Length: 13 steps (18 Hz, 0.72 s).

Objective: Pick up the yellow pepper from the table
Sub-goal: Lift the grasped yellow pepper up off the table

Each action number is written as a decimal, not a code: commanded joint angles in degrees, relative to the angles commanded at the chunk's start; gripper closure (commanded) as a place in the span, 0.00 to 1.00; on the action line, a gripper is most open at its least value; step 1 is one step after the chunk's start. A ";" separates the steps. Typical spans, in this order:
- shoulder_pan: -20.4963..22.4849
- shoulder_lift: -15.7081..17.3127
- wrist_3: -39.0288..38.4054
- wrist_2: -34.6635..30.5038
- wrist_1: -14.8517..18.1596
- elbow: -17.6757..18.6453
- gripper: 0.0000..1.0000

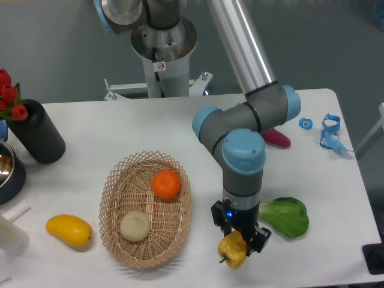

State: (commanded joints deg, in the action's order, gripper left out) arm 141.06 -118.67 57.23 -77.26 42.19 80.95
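The yellow pepper (233, 250) is small, glossy and lobed, with a short stem pointing down-left. It sits between the fingers of my gripper (241, 240) near the front edge of the white table (120, 126), right of the basket. The jaws are closed on the pepper's upper part. I cannot tell whether the pepper rests on the table or is just off it.
A wicker basket (115, 198) holds an orange (166, 184) and a pale round fruit (135, 226). A yellow mango-like fruit (69, 231) lies at front left. A green leafy vegetable (286, 217) lies right of the gripper. A black cylinder (37, 140) with red flowers stands at left.
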 joint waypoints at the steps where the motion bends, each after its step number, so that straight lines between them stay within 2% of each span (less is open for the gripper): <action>1: 0.00 1.32 -1.06 0.70 0.09 0.00 0.61; 7: 0.26 7.65 -10.46 7.12 0.09 0.44 0.61; 13: 0.62 9.77 -17.32 9.85 0.09 0.53 0.61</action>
State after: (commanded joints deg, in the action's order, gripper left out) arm 141.68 -108.90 39.91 -67.41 42.28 81.47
